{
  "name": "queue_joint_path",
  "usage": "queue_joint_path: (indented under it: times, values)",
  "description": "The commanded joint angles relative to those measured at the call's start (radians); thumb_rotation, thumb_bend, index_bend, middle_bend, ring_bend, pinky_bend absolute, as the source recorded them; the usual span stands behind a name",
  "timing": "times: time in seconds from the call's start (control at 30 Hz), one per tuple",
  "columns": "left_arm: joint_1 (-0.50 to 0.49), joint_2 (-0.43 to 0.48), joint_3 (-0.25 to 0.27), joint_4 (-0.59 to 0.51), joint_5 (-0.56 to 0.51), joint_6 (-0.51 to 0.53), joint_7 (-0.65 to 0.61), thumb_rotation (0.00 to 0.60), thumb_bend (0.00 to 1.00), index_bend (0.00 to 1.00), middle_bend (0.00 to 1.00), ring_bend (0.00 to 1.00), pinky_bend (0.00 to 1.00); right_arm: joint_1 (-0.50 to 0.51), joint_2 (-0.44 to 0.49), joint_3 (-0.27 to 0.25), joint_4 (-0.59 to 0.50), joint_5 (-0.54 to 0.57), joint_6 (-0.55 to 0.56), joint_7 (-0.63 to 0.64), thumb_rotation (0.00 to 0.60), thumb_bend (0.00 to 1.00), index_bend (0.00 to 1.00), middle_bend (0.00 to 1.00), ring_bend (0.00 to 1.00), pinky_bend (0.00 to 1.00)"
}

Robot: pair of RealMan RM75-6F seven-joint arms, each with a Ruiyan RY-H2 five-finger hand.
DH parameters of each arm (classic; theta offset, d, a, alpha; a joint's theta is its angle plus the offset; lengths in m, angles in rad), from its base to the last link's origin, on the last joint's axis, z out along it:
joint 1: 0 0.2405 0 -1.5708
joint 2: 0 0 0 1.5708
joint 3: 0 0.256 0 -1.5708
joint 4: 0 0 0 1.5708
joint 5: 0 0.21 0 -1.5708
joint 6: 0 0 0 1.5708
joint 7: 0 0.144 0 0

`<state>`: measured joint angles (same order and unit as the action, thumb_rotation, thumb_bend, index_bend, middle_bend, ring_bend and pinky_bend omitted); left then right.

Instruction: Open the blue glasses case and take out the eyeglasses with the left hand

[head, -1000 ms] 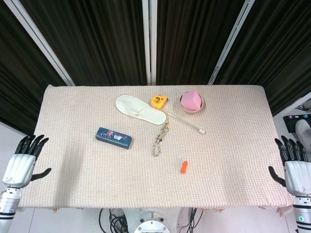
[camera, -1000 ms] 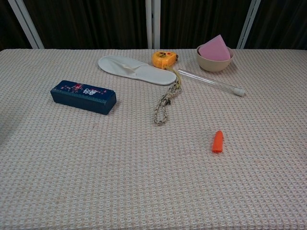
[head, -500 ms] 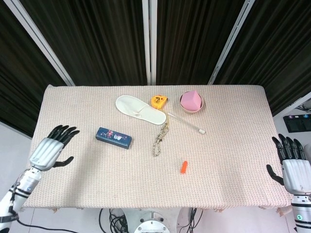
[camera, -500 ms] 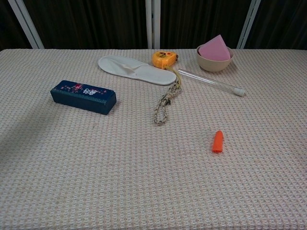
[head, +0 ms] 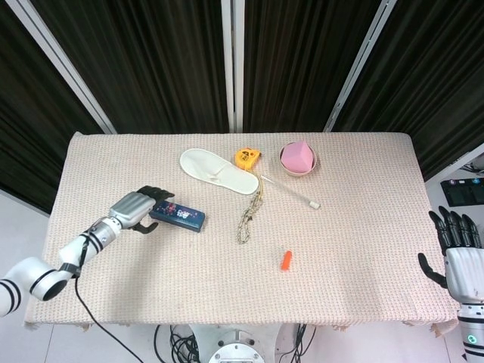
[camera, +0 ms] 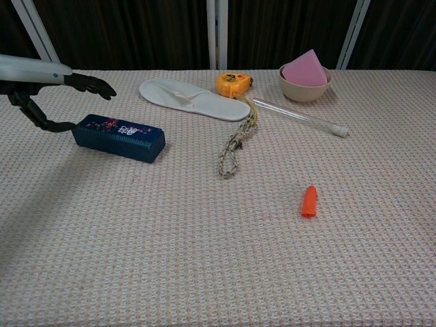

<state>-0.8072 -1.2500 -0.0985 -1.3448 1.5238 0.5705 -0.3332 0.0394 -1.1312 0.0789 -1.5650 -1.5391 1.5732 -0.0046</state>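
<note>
The blue glasses case [head: 178, 215] [camera: 119, 137] lies closed on the left half of the table, its long side slanting toward the right. My left hand [head: 138, 209] [camera: 51, 92] hovers at the case's left end, fingers spread above it and the thumb low by the end face; it grips nothing. No eyeglasses show. My right hand [head: 458, 249] hangs open off the table's right edge, seen only in the head view.
A white slipper [head: 217, 171], a yellow tape measure [head: 246, 157], a bowl with a pink sponge [head: 298, 159], a clear tube [head: 291, 190], a rope piece [head: 250, 211] and a small orange object [head: 286, 259] lie right of the case. The woven cloth [head: 363, 249] covers the table.
My left hand has swept in from off the table's left edge to the left end of the blue case. The right hand stayed about where it was. The case has not moved.
</note>
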Motion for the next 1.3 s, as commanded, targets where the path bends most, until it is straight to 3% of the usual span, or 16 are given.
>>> queue_joint_path:
  times: [0.03, 0.3, 0.53, 0.83, 0.9, 1.07, 1.17, 1.3]
  values:
    - [-0.040, -0.026, 0.009, 0.031, -0.028, -0.048, -0.011, 0.600, 0.45, 0.07, 0.05, 0.01, 0.06, -0.001, 0.000, 0.000, 0.005, 0.003, -0.001, 0.006, 0.600, 0.30, 0.00, 0.00, 0.00, 0.00]
    - [-0.101, -0.025, 0.026, 0.048, -0.089, -0.163, 0.020, 0.600, 0.54, 0.07, 0.15, 0.01, 0.06, 0.002, 0.002, 0.002, 0.005, 0.003, -0.004, 0.015, 0.600, 0.30, 0.00, 0.00, 0.00, 0.00]
    - [-0.107, 0.042, 0.045, -0.050, -0.144, -0.174, 0.100, 0.600, 0.54, 0.07, 0.33, 0.02, 0.07, 0.001, 0.000, 0.004, 0.016, 0.016, -0.013, 0.023, 0.600, 0.31, 0.00, 0.00, 0.00, 0.00]
    - [-0.112, 0.170, 0.072, -0.260, -0.253, -0.172, 0.216, 0.600, 0.54, 0.05, 0.62, 0.23, 0.15, -0.002, -0.005, 0.001, 0.027, 0.017, -0.012, 0.027, 0.600, 0.30, 0.00, 0.00, 0.00, 0.00]
    - [-0.105, 0.177, 0.070, -0.278, -0.263, -0.128, 0.250, 0.600, 0.54, 0.05, 0.60, 0.24, 0.16, -0.001, -0.005, 0.001, 0.027, 0.015, -0.013, 0.025, 0.600, 0.31, 0.00, 0.00, 0.00, 0.00]
    - [-0.029, 0.105, 0.039, -0.270, -0.205, 0.159, 0.363, 0.600, 0.53, 0.06, 0.39, 0.23, 0.19, 0.000, -0.005, -0.001, 0.023, 0.012, -0.015, 0.014, 0.600, 0.30, 0.00, 0.00, 0.00, 0.00]
    - [-0.015, 0.059, 0.039, -0.249, -0.108, 0.227, 0.309, 0.600, 0.53, 0.06, 0.27, 0.10, 0.17, 0.002, -0.006, 0.000, 0.021, 0.016, -0.019, 0.008, 0.600, 0.31, 0.00, 0.00, 0.00, 0.00]
    - [-0.037, 0.008, 0.067, -0.189, 0.037, 0.254, 0.218, 0.600, 0.46, 0.04, 0.27, 0.02, 0.11, 0.004, -0.007, 0.000, 0.017, 0.019, -0.026, 0.000, 0.600, 0.31, 0.00, 0.00, 0.00, 0.00]
